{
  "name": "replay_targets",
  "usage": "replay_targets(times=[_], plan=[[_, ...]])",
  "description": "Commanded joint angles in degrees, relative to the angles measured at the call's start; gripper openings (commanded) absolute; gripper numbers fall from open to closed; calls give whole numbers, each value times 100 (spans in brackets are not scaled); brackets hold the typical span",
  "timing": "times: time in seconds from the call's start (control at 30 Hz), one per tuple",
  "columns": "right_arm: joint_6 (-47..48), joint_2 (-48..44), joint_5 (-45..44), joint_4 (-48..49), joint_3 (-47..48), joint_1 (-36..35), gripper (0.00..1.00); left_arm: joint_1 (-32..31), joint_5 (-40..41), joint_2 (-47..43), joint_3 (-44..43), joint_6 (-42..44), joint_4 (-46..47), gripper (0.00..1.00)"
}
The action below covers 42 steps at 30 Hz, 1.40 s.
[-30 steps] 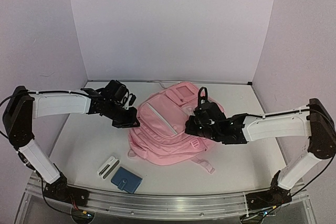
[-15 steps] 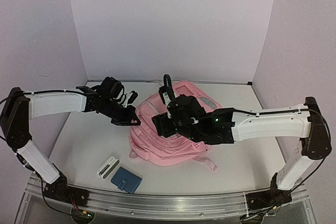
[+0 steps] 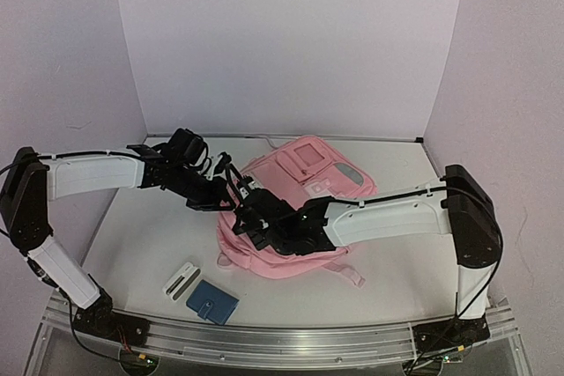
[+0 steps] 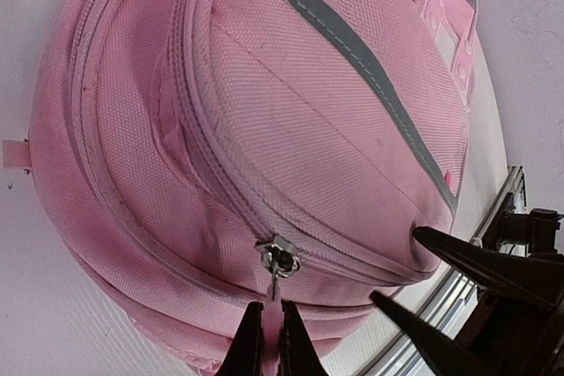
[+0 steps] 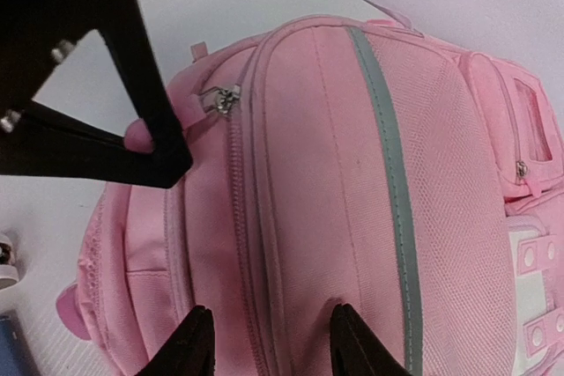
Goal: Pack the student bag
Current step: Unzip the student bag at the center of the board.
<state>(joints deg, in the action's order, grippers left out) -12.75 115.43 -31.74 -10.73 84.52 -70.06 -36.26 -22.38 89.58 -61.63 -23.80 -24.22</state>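
**Count:** one student bag (image 3: 304, 169), two grippers, one blue wallet (image 3: 212, 302), one white slotted object (image 3: 181, 279).

**Bag:** pink fabric, grey stripe across front pocket, pale trim, several zips. Lies flat at centre of table (image 3: 141, 244). Wallet and white object sit near its near-left side, not touching it.

**Left gripper** (image 4: 269, 328): clenched on pink zipper pull (image 4: 277, 261) at bag's edge.

**Right gripper** (image 5: 269, 314): jaws spread wide over front pocket, grasping nothing.

**Setting:** table white; walls (image 3: 291, 41) pale lilac.
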Motion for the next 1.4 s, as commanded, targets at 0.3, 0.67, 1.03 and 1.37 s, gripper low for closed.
replay_targets(times=[0.3,0.67,1.03,1.37], plan=[[-204,-960,111,-192,-445,10,0,802,646,-304,-331,155,-406,0],[-187,-2133,1150,314,-1366,10,0,1455,-239,882,-1186,535,276,0],[-602,-2631,459,1357,-1793,10,0,1455,-314,1752,-2044,606,318,13],[-1104,-2442,-223,1358,-1728,167,0,1458,1379,-364,-372,275,-839,82]])
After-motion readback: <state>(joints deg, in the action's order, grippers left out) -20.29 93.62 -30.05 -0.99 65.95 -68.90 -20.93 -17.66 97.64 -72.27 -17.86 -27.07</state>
